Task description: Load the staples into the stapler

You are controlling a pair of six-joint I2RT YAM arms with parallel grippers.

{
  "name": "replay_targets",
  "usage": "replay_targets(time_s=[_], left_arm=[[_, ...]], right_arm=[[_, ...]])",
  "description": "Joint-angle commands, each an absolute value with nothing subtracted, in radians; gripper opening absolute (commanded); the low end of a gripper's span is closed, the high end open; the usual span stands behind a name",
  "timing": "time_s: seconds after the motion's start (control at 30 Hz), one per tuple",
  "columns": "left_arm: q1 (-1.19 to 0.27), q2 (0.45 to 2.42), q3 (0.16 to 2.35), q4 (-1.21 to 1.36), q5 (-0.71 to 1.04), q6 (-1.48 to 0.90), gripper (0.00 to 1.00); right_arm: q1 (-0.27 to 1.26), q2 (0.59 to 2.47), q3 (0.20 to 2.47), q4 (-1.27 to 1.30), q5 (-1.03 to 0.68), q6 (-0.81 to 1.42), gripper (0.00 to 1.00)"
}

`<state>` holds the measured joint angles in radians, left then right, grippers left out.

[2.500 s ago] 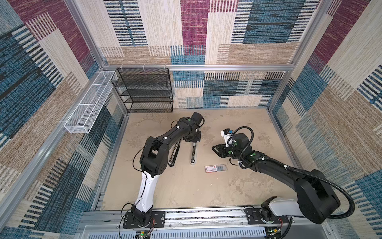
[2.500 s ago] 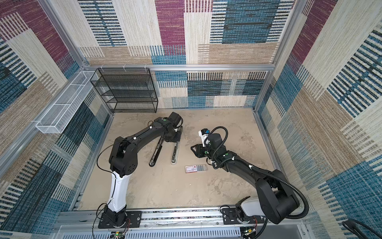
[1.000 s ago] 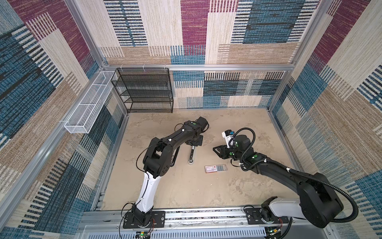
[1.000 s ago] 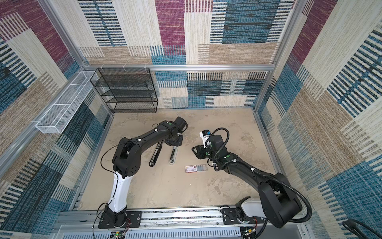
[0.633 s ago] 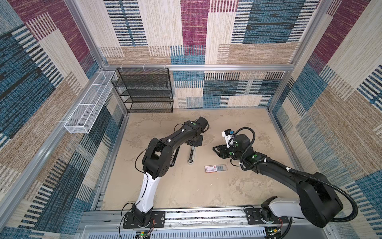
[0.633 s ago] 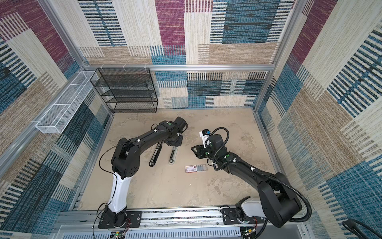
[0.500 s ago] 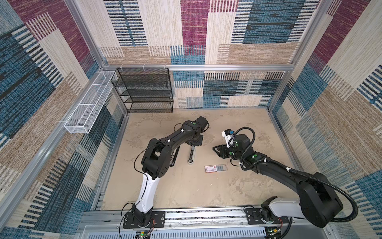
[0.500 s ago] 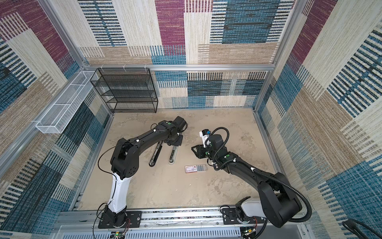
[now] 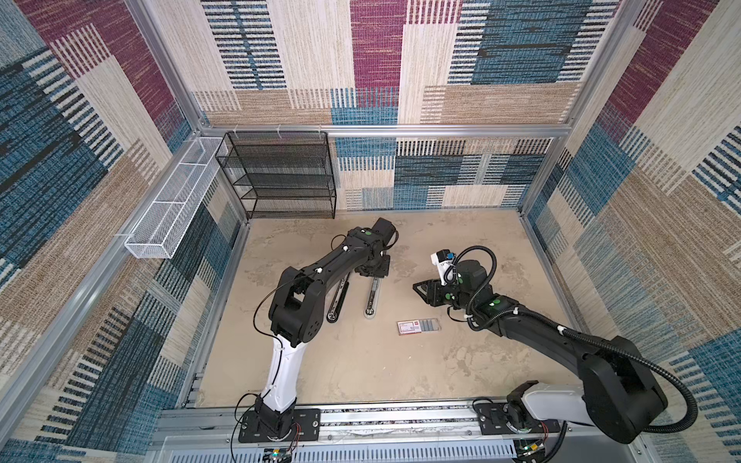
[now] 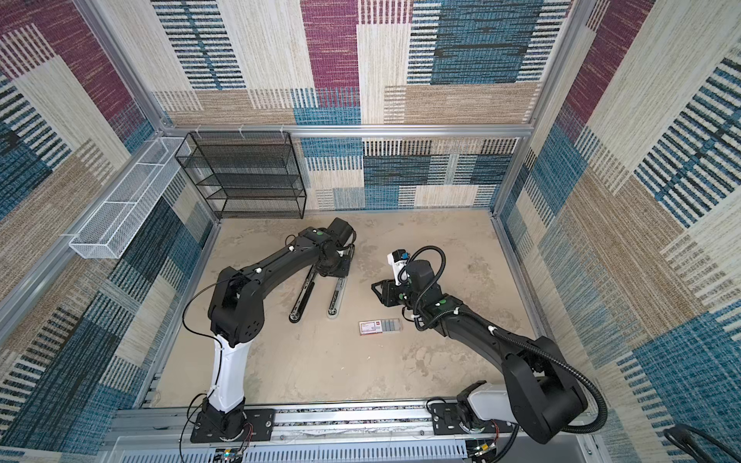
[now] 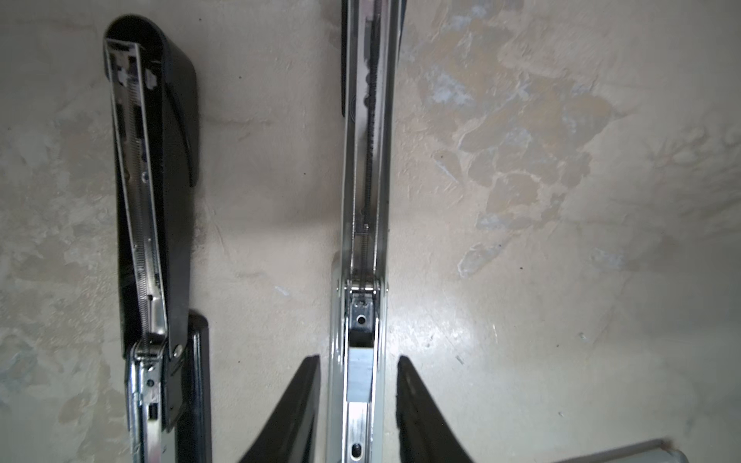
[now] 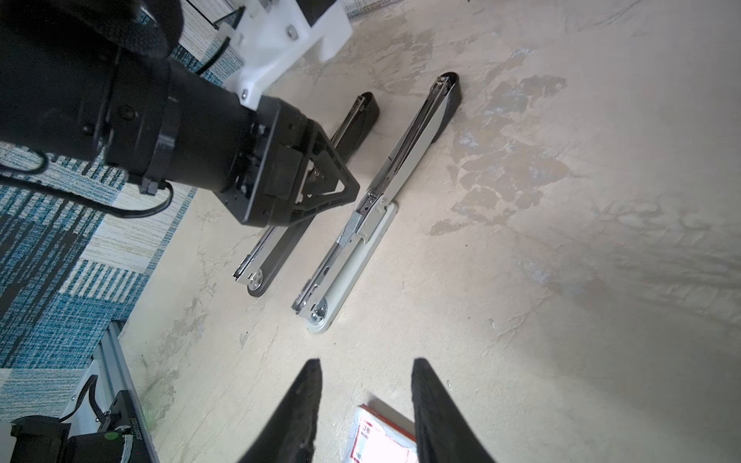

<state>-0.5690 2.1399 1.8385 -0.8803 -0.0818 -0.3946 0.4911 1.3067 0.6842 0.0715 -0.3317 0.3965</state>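
Observation:
Two staplers lie opened flat side by side in both top views: a black one (image 9: 336, 300) (image 10: 301, 298) and a white one (image 9: 373, 297) (image 10: 336, 298). My left gripper (image 9: 375, 271) (image 11: 359, 357) hangs over the white stapler's (image 11: 363, 168) far half. Its jaws straddle the metal rail with a gap on each side, so it is open. The black stapler (image 11: 154, 208) lies beside it. The staples fill a grey tray (image 9: 429, 324) pulled partway out of a red-and-white box (image 9: 409, 327) (image 12: 381, 441). My right gripper (image 9: 418, 287) (image 12: 365, 360) hovers open high up and somewhat behind that box, holding nothing.
A black wire shelf (image 9: 280, 176) stands at the back left. A white wire basket (image 9: 172, 200) hangs on the left wall. An aluminium rail (image 9: 381, 417) carries both arm bases along the front. Patterned walls close in the tan floor (image 9: 361, 368).
My left gripper's jaws have spread apart around the white stapler's rail. The right gripper has widened slightly and stayed almost in place.

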Motion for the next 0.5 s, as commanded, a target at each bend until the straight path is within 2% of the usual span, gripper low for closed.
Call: replay_targets(time_s=[0.0, 0.13, 0.47], left_arm=[[-0.548, 2.149, 1.846, -0.896, 0.007, -0.368, 0.36], [-0.534, 2.162, 1.847, -0.896, 0.031, -0.365, 0.37], [-0.518, 2.208, 1.872, -0.897, 0.015, -0.365, 0.38]], right_arm=[[0.491, 1.304, 0.675, 0.109, -0.36, 0.406, 0.48], [0.491, 1.316, 0.674, 0.126, -0.381, 0.41, 0.54], [0.497, 1.325, 0.675, 0.136, -0.394, 0.42, 0.54]])
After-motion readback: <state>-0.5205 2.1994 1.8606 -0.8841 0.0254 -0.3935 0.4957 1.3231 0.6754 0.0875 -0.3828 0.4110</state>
